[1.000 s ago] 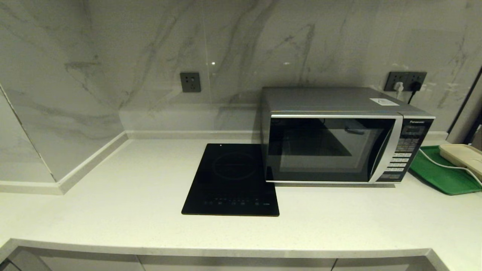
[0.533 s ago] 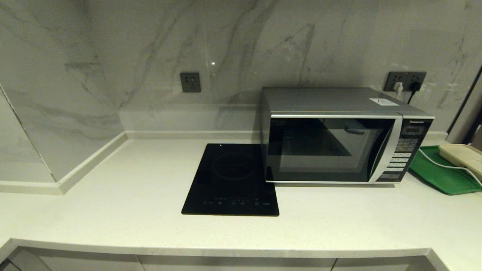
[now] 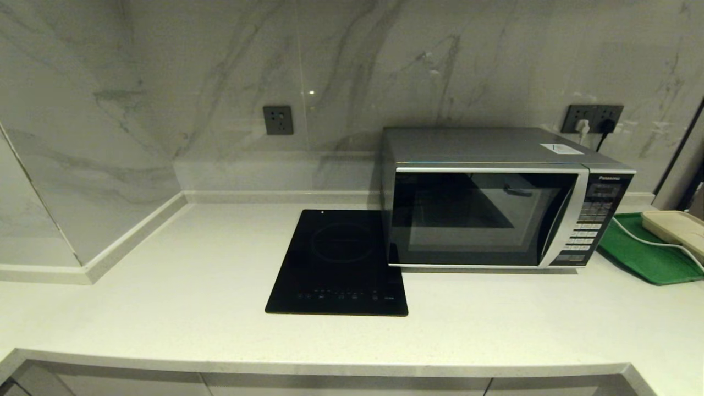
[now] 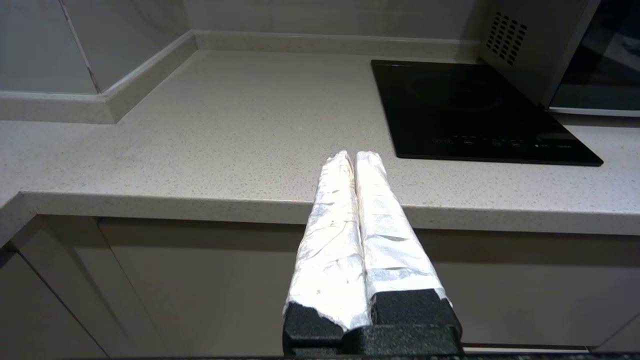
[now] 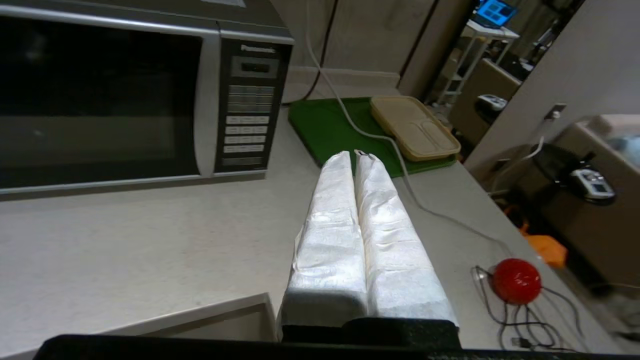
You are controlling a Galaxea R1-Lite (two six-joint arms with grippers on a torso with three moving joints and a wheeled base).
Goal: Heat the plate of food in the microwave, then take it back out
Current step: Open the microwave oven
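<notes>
Microwave point(image 3: 509, 198) sits on the tabletop point(image 3: 165, 308) right of centre in the head view, door shut, keypad point(image 3: 591, 225) at its right edge; glass is dark and nothing can be made out inside. Plate of food not seen in any view. Black cooktop point(image 3: 338, 264) lies flat just left of the microwave, at frame centre. Green tray point(image 3: 641, 256) at the right edge of the head view, beside the microwave, carries a cream slab point(image 3: 676, 228); a white cable point(image 3: 654, 242) runs across the tray. Neither arm shows in the head view. Left pincer point(image 4: 355, 157), seen in its wrist view, has its wrapped fingers pressed together, holding nothing, in front of the tabletop's near edge, cooktop in the upper right of that frame. Right pincer point(image 5: 354, 156) likewise closed narrow and empty, over the tabletop, with the keypad at upper left and the tray just behind its tips. Red ball point(image 5: 516, 281) with wires at the lower right of that frame.
</notes>
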